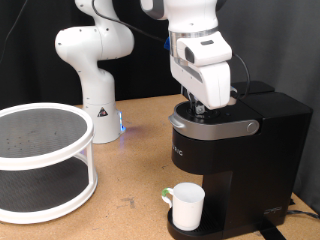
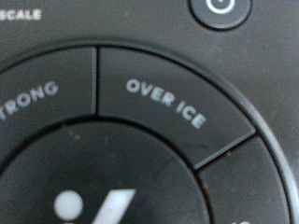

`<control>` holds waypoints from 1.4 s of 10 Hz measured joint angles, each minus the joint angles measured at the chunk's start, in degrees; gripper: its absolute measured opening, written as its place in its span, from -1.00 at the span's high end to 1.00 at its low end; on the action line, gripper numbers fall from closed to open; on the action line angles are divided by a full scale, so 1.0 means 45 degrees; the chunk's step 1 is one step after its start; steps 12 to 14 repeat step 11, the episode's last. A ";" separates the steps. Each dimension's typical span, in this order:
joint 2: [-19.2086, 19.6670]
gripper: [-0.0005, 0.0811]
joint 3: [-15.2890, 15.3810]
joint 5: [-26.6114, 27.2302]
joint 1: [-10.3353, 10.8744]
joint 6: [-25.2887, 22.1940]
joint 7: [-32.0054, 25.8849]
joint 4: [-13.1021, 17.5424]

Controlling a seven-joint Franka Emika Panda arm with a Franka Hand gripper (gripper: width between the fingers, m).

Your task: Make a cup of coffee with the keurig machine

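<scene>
The keurig machine (image 1: pixel 232 148) is a matte black box standing on the wooden table at the exterior view's right, its lid down. The cup (image 1: pixel 187 205), a plain white mug with a handle, sits on the drip tray under the spout. My gripper (image 1: pixel 200 108) is pressed down onto the top panel of the machine; its fingertips show below the hand. The wrist view is filled by the machine's control panel (image 2: pixel 140 140), very close, with the button "OVER ICE" (image 2: pixel 166 103), part of "STRONG" (image 2: pixel 28 101) and a round power button (image 2: pixel 220 7). No fingers show there.
A white round two-tier rack (image 1: pixel 40 160) stands at the exterior view's left. The arm's white base (image 1: pixel 95 70) is behind it at the table's back, with a small blue light beside it. Bare wooden table lies between the rack and the machine.
</scene>
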 joint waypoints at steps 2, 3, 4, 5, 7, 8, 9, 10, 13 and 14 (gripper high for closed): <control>0.0158 0.98 -0.0048 0.0309 -0.0047 -0.0434 -0.0001 0.0244; 0.0285 0.98 -0.0093 0.0436 -0.0060 -0.0693 -0.0001 0.0430; 0.0400 0.98 -0.0120 0.0515 -0.0074 -0.0973 -0.0001 0.0613; 0.0475 0.98 -0.0121 0.0528 -0.0090 -0.1106 -0.0001 0.0715; 0.0557 0.98 -0.0128 0.0528 -0.0096 -0.1283 -0.0001 0.0838; 0.0596 0.98 -0.0133 0.0528 -0.0099 -0.1368 -0.0001 0.0904; 0.0622 0.98 -0.0136 0.0528 -0.0100 -0.1411 -0.0001 0.0944; 0.0627 0.98 -0.0137 0.0528 -0.0101 -0.1428 -0.0001 0.0953; 0.0631 0.98 -0.0137 0.0522 -0.0101 -0.1476 0.0000 0.0969; 0.0631 0.98 -0.0137 0.0522 -0.0101 -0.1476 0.0000 0.0969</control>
